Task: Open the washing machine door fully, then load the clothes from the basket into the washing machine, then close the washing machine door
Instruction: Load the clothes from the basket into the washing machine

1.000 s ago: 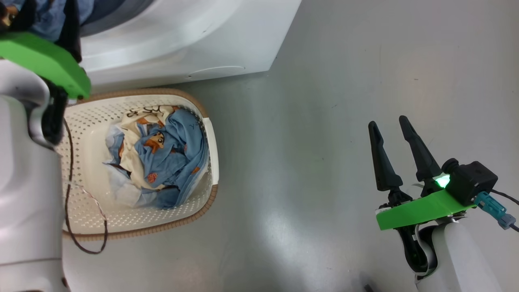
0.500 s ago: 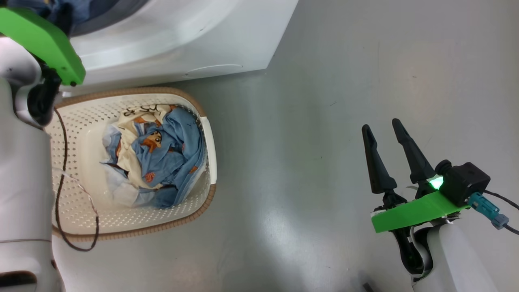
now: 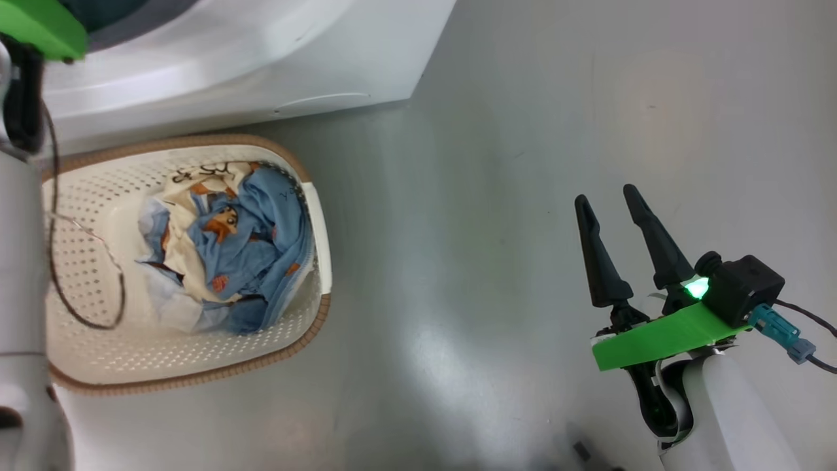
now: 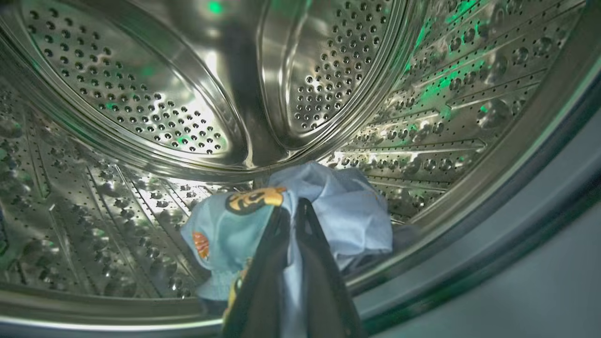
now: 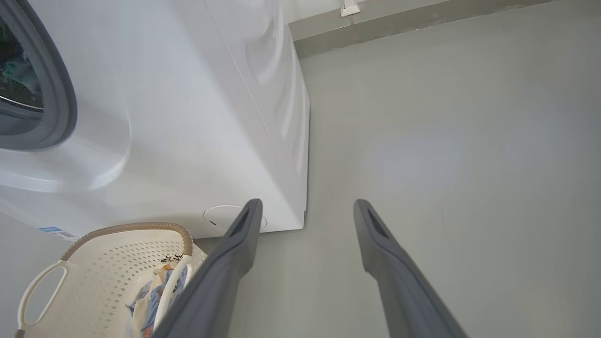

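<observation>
While the left gripper reached inside the washing machine, its two dark fingers stood pressed together at the tips, closed right up, in front of a light-blue garment with orange-red prints. That garment lay on the bottom of the perforated steel drum, close to its front lip. A strip of the same blue cloth showed in the slit between the fingers lower down (whether it was pinched there or merely seen through the gap, I could not tell). Past the drum's lip the grey gasket curved across the lower right of the left wrist view. Seen from the head, the machine's white front ran along the top left, with a round hatch low at its corner. The basket sat upright on the grey floor just in front of it. The clothes, blue and cream with cartoon figures, lay heaped in the basket's right half, against the wall by the white handle. The left arm's pale forearm ran up the left edge, over the basket's left side. The right gripper hung well apart from the basket, at the lower right over bare floor, its fingers spread wide and empty.
</observation>
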Tool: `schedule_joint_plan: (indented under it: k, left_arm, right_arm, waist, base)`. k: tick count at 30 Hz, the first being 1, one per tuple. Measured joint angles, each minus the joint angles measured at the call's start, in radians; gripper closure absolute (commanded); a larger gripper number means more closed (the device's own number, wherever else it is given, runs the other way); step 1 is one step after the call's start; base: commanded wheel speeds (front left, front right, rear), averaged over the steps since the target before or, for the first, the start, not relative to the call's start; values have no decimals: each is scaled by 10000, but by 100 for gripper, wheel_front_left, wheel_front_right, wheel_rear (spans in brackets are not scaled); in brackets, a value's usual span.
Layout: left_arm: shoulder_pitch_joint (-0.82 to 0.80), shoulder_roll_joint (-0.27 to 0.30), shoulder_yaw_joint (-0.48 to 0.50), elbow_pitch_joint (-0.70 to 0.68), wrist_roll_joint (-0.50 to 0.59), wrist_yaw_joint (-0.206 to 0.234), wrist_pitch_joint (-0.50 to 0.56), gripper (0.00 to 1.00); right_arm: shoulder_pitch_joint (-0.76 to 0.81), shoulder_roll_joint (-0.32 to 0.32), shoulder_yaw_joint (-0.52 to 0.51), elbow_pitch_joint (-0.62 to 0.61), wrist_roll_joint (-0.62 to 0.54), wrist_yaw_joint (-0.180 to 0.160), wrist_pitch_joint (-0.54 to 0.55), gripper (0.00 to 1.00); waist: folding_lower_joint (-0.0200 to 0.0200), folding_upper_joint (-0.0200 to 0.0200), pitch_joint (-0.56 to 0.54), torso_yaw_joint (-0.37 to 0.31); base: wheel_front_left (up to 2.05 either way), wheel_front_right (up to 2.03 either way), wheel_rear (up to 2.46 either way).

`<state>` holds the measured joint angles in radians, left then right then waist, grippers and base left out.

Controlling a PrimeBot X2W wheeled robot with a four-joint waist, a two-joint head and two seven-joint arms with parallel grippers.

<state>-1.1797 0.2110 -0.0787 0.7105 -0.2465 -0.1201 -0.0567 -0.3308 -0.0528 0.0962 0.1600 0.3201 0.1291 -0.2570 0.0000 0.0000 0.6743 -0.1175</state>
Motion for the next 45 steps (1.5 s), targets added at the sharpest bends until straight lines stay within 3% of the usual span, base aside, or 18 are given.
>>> schedule_joint_plan:
  k: [7,31,39,45]
  left_arm:
    - [-1251,550,-221,541,-27,-73,-957,100]
    - [-4166,1893,-1605,934,-1135,-75,-1837,100]
    - [-4508,2027,-2013,1755,-1592,-75,-1103,100]
    - [-4577,2038,-2245,2033,-1726,-75,-1131,100]
  right_arm:
    - [8,4,19,-159,21,0,0,0]
    - [36,13,284,-627,506,0,0,0]
    - [69,15,378,-625,523,0,0,0]
    - [65,15,395,-594,525,0,0,0]
  waist:
    - [0,0,543,-358]
    - [0,0,2341,-892]
    - [0,0,2376,-1026]
    - [0,0,2320,-966]
  base:
    - [0,0,0]
    - [0,0,0]
    - [0,0,0]
    - [0,0,0]
